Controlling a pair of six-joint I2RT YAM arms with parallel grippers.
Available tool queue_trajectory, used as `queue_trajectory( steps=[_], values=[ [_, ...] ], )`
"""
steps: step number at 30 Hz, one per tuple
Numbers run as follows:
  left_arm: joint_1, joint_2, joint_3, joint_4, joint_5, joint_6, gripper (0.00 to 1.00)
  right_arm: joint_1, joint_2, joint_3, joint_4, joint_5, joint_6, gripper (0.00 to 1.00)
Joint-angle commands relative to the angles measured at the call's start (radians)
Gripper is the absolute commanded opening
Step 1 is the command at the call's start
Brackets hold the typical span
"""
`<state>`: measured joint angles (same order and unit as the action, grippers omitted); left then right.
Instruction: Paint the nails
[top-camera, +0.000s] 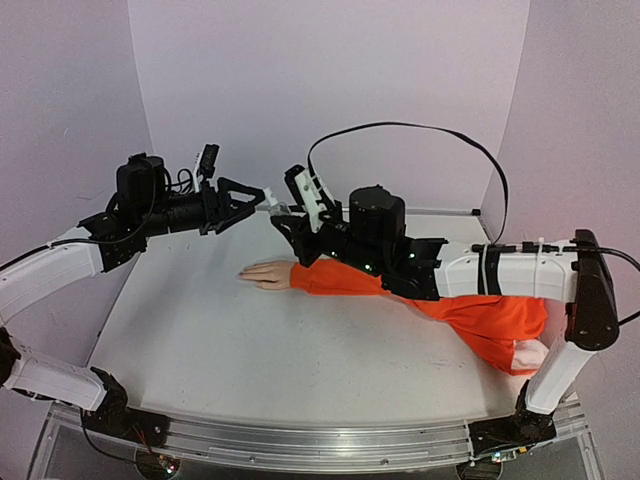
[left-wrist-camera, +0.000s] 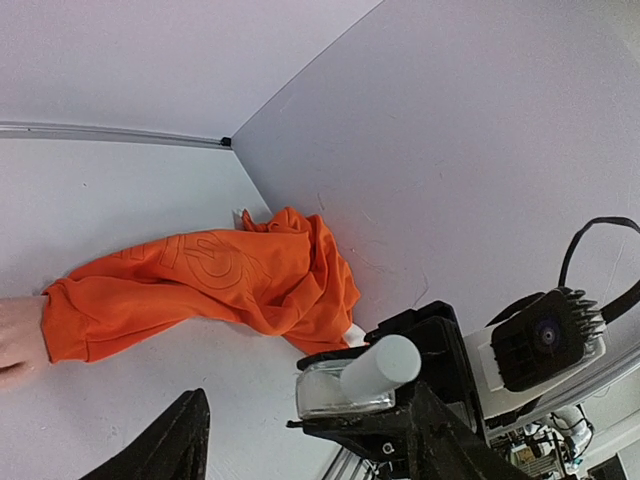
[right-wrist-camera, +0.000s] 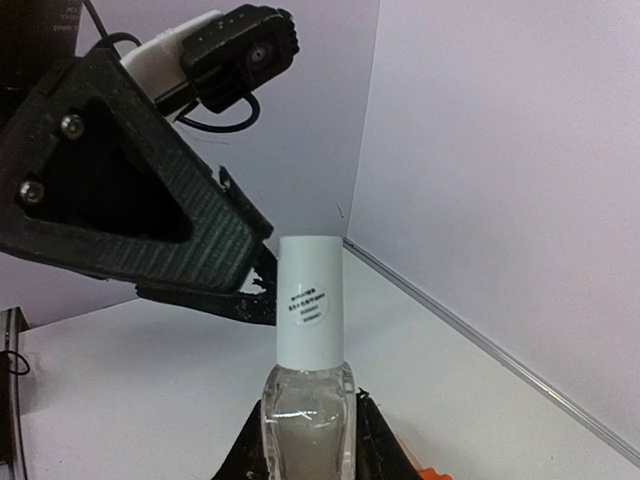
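Observation:
The pale mannequin hand lies flat on the table and sticks out of the orange sleeve. Its nails at the fingertips are too small to make out. My right gripper is shut on a small clear bottle with a white cap and holds it tilted to the left above the table behind the hand. My left gripper is open, level with the bottle and just left of it, its fingers apart from the cap. The left wrist view shows the bottle and the hand's edge.
The orange sleeve runs to the right and bunches by the right wall under my right arm. Pale walls close in the back and both sides. The white table ends at a metal rail.

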<state>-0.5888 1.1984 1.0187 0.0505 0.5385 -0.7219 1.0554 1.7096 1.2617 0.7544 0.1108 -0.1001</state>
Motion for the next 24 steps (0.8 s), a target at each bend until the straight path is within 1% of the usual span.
queue_trajectory(
  steps=[1,5,6,8,12,17,19,22,24],
  values=[
    [-0.013,-0.010,0.065,0.034,-0.032,0.040,0.70,0.014,0.017,0.072,0.038,0.047,-0.036,0.00],
    [-0.035,-0.009,0.082,0.034,-0.059,0.091,0.71,0.023,0.038,0.095,0.026,0.055,-0.039,0.00],
    [-0.041,-0.005,0.088,0.034,-0.065,0.099,0.69,0.026,0.043,0.101,0.024,0.057,-0.038,0.00],
    [-0.049,0.004,0.093,0.034,-0.084,0.107,0.62,0.032,0.051,0.112,0.022,0.059,-0.039,0.00],
    [-0.059,0.020,0.104,0.033,-0.115,0.128,0.46,0.043,0.069,0.135,0.013,0.068,-0.048,0.00],
    [-0.067,0.032,0.106,0.033,-0.120,0.140,0.27,0.050,0.076,0.148,0.010,0.070,-0.052,0.00],
    [-0.070,0.035,0.104,0.033,-0.115,0.145,0.16,0.050,0.076,0.149,0.010,0.068,-0.046,0.00],
    [-0.080,0.040,0.101,0.033,-0.089,0.170,0.02,0.048,0.073,0.150,0.013,0.039,-0.028,0.00],
    [-0.088,0.052,0.104,0.034,-0.032,0.198,0.00,0.049,0.065,0.149,0.017,-0.008,-0.023,0.00]
  ],
)
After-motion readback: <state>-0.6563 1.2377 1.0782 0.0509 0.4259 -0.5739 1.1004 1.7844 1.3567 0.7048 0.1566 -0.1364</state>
